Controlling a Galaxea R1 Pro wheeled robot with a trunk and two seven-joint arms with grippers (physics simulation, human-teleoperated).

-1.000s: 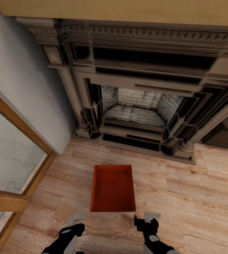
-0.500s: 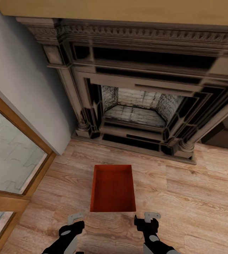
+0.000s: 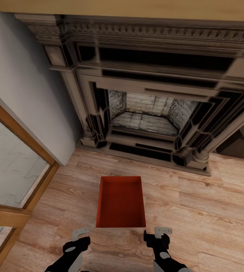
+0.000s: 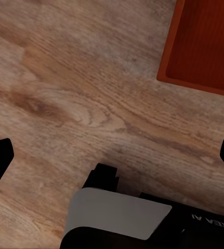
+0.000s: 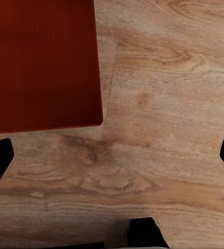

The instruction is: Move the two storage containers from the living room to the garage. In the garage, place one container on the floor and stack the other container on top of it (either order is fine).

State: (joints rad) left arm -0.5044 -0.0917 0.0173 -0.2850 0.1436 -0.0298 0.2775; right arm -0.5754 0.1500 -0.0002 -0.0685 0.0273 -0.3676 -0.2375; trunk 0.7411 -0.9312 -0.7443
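On wood floor (image 3: 212,211) | storage container (image 3: 121,202) | arm lettering partly cut, perhaps "AXEA"

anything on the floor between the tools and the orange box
Nothing visible. The storage container sits on bare wood floor, with the left tool and right tool hovering just short of its near corners, both open.

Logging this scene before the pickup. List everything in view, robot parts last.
storage container: one, orange-red, open-topped, on the wood floor before the fireplace
fireplace: one, dark ornate surround with pale brick inside, against the far wall
wood-plank floor: light brown, beneath everything
wall: pale grey, at left
glazed panel: one, wood-framed, at lower left
left claw: one, black and grey, open, near the container's near-left corner
right claw: one, black and grey, open, near its near-right corner
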